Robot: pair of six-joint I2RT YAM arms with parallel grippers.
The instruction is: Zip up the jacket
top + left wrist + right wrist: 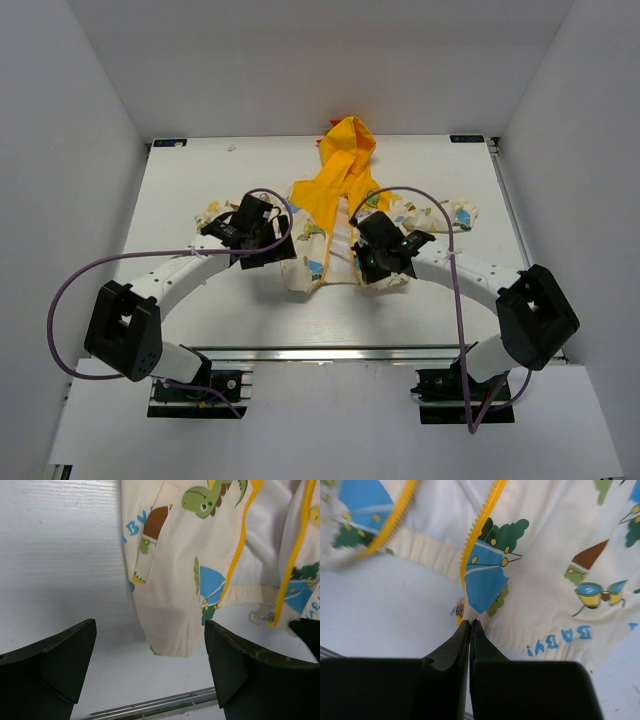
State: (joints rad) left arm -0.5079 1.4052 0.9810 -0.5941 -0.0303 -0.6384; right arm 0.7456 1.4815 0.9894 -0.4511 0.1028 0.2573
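Note:
The jacket [335, 215] lies flat on the white table, yellow hood [347, 150] far, hem near, front open. In the left wrist view its cream dinosaur-print panel [175, 580] and yellow zipper strip [234, 565] show. My left gripper [272, 248] is open and empty over the table, its fingers [60, 655] wide apart either side of the panel's hem corner. My right gripper [470, 623] is shut on the hem at the bottom end of the other zipper strip [477, 527], right next to the metal slider [458, 610]. The slider also shows in the left wrist view [261, 616].
The table's near edge with a metal rail [165, 702] runs just below the hem. White walls enclose the table [200, 200] on three sides. Purple cables [160, 255] loop off both arms. The sleeves [455, 213] spread out to the sides.

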